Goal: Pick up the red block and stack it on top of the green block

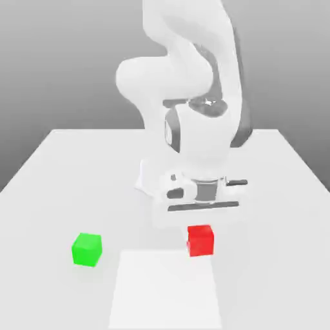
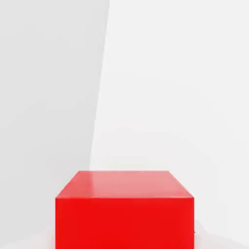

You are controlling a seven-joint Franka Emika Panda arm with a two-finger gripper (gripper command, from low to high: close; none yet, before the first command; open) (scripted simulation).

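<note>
**Hand poised over the red block, green block well to the side**

The hand (image 1: 201, 213) is seen in the exterior view hanging low over the surface (image 1: 271, 193), directly above the red block (image 1: 200, 240). Whether the hand is released or clenched cannot be told, because its lower part is not made out clearly against the white arm. In the hand view the red block (image 2: 124, 209) is met close under the camera, with one flat face turned squarely to it, so a mostly vertical descent is judged to be what the coming move needs.

The block is a cube, so no long axis has to be considered; only its flat sides matter for the grasp.

The green block (image 1: 86, 249) is placed well apart from the red one, toward the exterior view's left and slightly nearer. Both blocks rest on the surface, and nothing is stacked yet. No container is present.
</note>
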